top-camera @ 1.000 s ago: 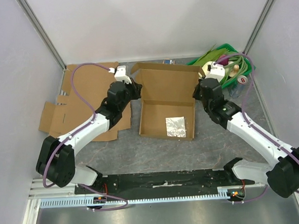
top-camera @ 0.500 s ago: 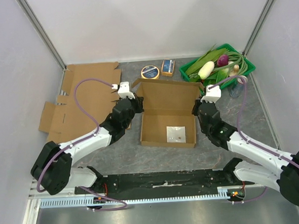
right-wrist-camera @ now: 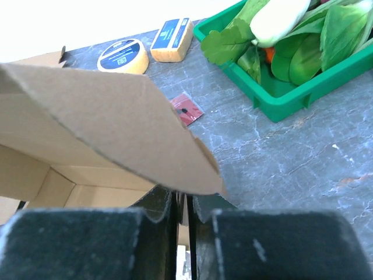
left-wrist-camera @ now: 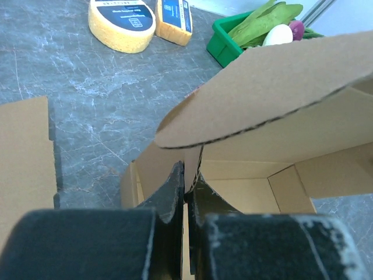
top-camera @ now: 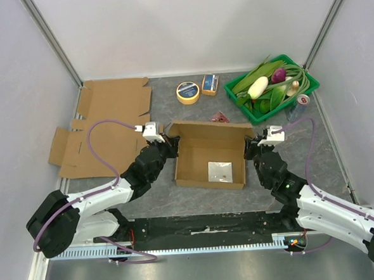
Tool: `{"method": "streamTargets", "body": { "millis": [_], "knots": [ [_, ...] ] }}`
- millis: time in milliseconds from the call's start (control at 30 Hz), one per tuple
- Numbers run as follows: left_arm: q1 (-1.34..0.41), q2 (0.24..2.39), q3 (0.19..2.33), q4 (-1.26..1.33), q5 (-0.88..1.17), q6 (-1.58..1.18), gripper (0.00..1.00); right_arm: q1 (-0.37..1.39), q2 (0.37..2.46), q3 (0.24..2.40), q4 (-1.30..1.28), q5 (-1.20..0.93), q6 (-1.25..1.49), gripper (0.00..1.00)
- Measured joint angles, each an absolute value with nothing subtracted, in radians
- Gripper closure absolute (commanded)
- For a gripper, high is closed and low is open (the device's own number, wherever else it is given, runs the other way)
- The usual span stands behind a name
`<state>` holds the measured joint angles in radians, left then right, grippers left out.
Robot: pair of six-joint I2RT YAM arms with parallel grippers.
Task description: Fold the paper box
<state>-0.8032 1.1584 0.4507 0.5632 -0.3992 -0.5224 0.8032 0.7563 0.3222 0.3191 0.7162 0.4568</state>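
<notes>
The paper box (top-camera: 212,136) stands open in the middle of the table, its walls up and a silver patch (top-camera: 220,171) on its floor. My left gripper (top-camera: 172,143) is shut on the left side of the box's raised lid; in the left wrist view the fingers (left-wrist-camera: 189,175) pinch the cardboard edge under a curved flap (left-wrist-camera: 274,81). On the opposite side, my right gripper (top-camera: 250,147) holds the right side of the raised lid. Its jaws (right-wrist-camera: 182,195) stand narrowly closed around the cardboard beneath a flap (right-wrist-camera: 87,116).
Flat cardboard sheets (top-camera: 104,129) lie at the left. Behind the box are a round yellow cheese, a yellow block of cheese and a small red packet (top-camera: 221,117). A green tray (top-camera: 262,116) of vegetables sits at the back right.
Both arms have drawn back toward the near edge, pulling the box with them. The round cheese, block of cheese and red packet behind it have come into view.
</notes>
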Motion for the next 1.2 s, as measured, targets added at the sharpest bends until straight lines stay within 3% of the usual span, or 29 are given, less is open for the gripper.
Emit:
{"method": "streamTargets", "body": {
  "millis": [267,367,400,500,600,767,900,1033,1133,1200],
  "knots": [
    [-0.884,1.177,0.383,0.607,-0.471,-0.562,0.98,0.828,0.721,0.294,0.253,0.710,0.543,0.77],
    [-0.896,1.162,0.358,0.613,-0.480,-0.569,0.98,0.840,0.714,0.294,0.202,0.704,0.590,0.63],
    [-0.900,1.155,0.348,0.609,-0.481,-0.572,0.98,0.844,0.707,0.294,0.178,0.697,0.608,0.52],
    [-0.910,1.130,0.312,0.609,-0.488,-0.578,0.98,0.856,0.677,0.308,0.034,0.665,0.688,0.34],
    [-0.917,1.125,0.302,0.609,-0.488,-0.585,0.98,0.860,0.674,0.402,-0.207,0.613,0.785,0.24],
    [-0.935,1.127,0.302,0.606,-0.487,-0.588,0.98,0.860,0.622,0.608,-0.572,0.449,0.874,0.18],
    [-0.951,1.140,0.310,0.606,-0.490,-0.588,0.98,0.860,0.398,0.673,-0.723,0.216,0.852,0.22],
    [-0.965,1.153,0.319,0.601,-0.493,-0.588,0.98,0.860,0.305,0.785,-0.683,-0.013,0.861,0.17],
    [-0.970,1.156,0.323,0.597,-0.497,-0.588,0.98,0.860,0.347,0.877,-0.630,-0.040,0.864,0.21],
    [-0.972,1.157,0.326,0.591,-0.501,-0.588,0.98,0.860,0.447,1.003,-0.641,-0.035,0.834,0.16]
  ]
}}
